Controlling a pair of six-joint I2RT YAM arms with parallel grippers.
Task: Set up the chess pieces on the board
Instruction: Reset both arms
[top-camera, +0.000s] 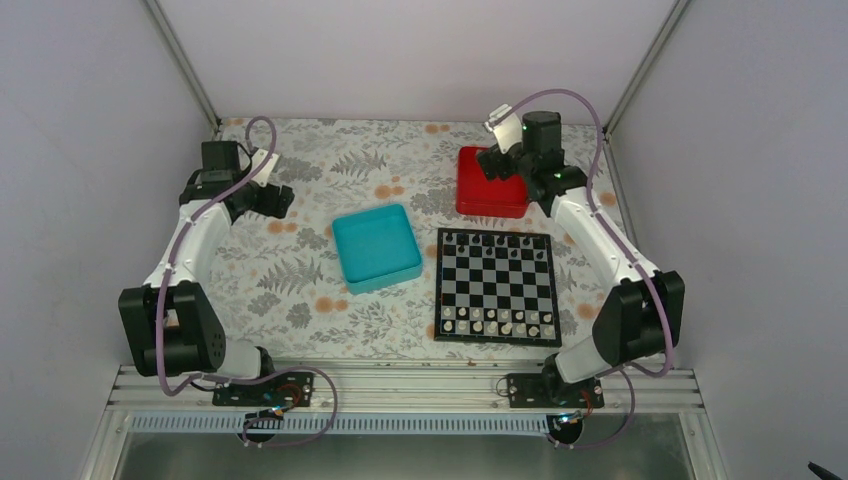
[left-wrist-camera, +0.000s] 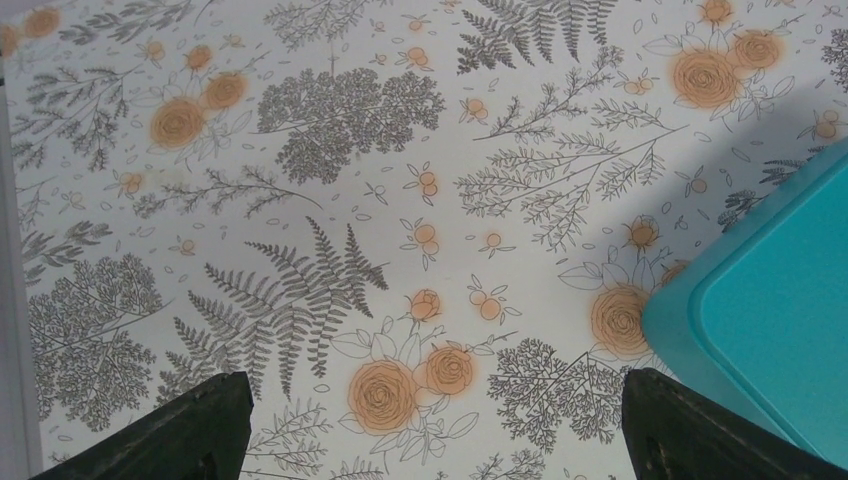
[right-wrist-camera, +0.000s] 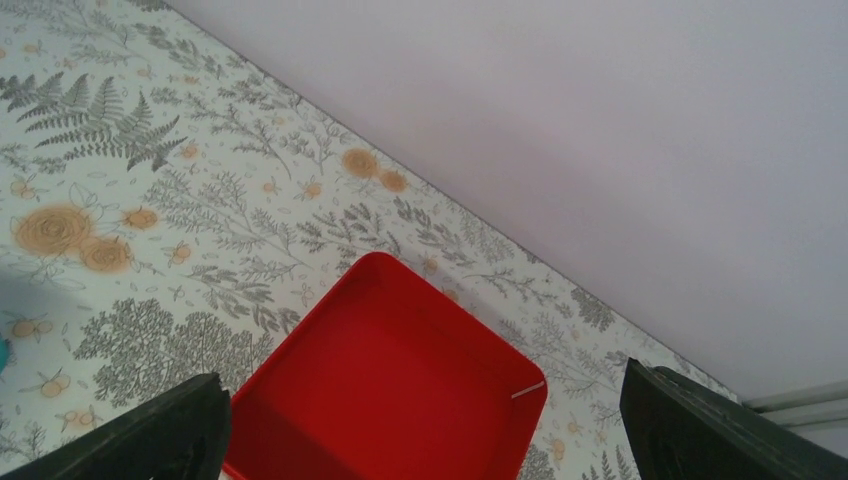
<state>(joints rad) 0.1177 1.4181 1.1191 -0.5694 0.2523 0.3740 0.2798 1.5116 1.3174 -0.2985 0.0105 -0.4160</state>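
Note:
The chessboard (top-camera: 495, 287) lies right of the table's centre. Several black chess pieces (top-camera: 497, 241) stand along its far rows. Pale pieces (top-camera: 492, 322) stand along its near rows. My right gripper (top-camera: 495, 168) hovers over the red tray (top-camera: 490, 195) behind the board. In the right wrist view it (right-wrist-camera: 425, 440) is open and empty above the tray (right-wrist-camera: 390, 380), whose inside shows no pieces. My left gripper (top-camera: 283, 203) is at the far left, open and empty. In the left wrist view it (left-wrist-camera: 435, 440) hangs over the bare floral cloth.
A teal tray (top-camera: 376, 247) sits left of the board, with nothing visible in it. Its corner shows in the left wrist view (left-wrist-camera: 770, 320). White enclosure walls (right-wrist-camera: 600, 120) close the back and sides. A floral cloth (top-camera: 300, 280) covers the table.

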